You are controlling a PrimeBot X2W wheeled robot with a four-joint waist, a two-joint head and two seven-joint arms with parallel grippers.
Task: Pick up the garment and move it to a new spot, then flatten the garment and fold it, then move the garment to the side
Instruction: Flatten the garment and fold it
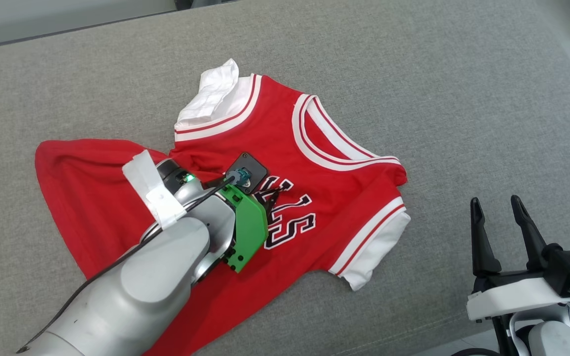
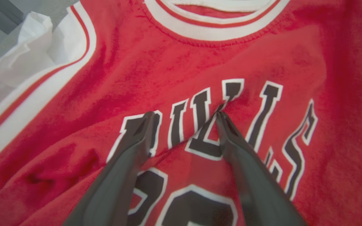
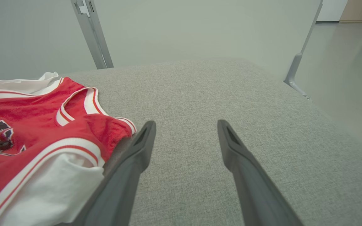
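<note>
the red jersey [image 1: 275,123] lies rumpled on the grey tabletop [image 1: 463,99], hem near-left, collar far-right. the left claw [image 2: 184,114] is directly over its chest lettering, spread wide, tips at the cloth. the right claw [image 1: 495,200] is spread wide beside the sleeve, empty.

The first letters of the lettering [image 1: 292,225] on the jersey [image 1: 92,198] are covered by the left arm [image 1: 166,277], and the hem toward the grey cushion's [image 1: 413,74] near edge is hidden beneath it. The number [image 2: 200,210] is cut off in the left wrist view.
</note>
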